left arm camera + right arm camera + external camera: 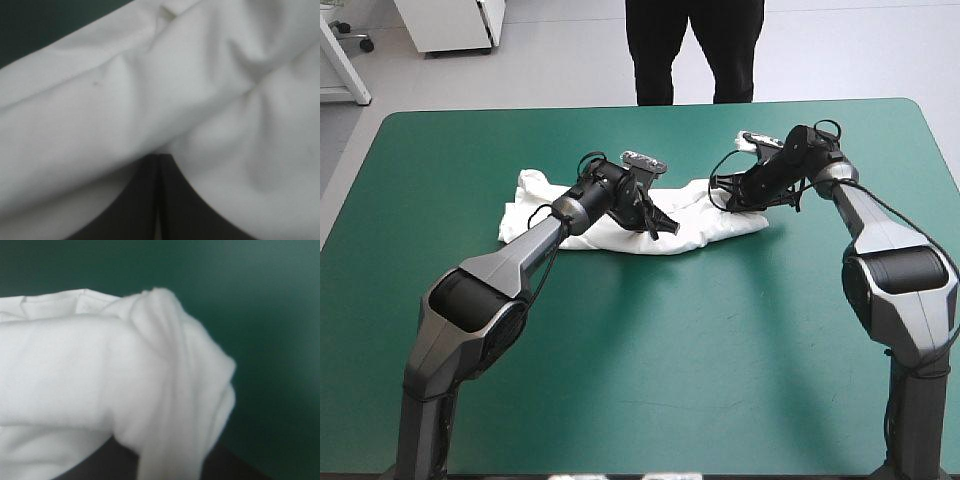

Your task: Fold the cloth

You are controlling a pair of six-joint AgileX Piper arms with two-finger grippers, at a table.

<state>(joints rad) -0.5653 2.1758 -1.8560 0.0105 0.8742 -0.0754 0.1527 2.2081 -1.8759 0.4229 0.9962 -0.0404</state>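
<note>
Cloth first: the T-shirt (620, 238) lies crumpled in a long white band on the teal-green cover (650, 360). It sits just past the cover's centre toward 12 o'clock and runs from 9 o'clock to 3 o'clock. The 9 o'clock end is the broader heap, and the 3 o'clock end tapers off.

Left gripper (663, 226) is down on the middle of the band, aimed toward 4 o'clock. Up close, its black fingers (142, 200) meet in one narrow arch. The tips are buried under a thick fold of the T-shirt, with only a dark seam between them, so it is shut with no cloth in its grip. Creases run across everything ahead of it, and a wedge of cover shows beyond the fabric.

Right gripper (723, 196) is low at the band's far edge near the 3 o'clock end, aimed toward 8 o'clock. From its own camera, a bunched lobe of T-shirt hangs over it. One strip of cloth drops straight down between the two fingers (110, 462), which are nearly closed and clamping it. Bare cover (260, 315) fills the view beyond and beside the lobe.

The two grippers are near each other, both touching the T-shirt.
</note>
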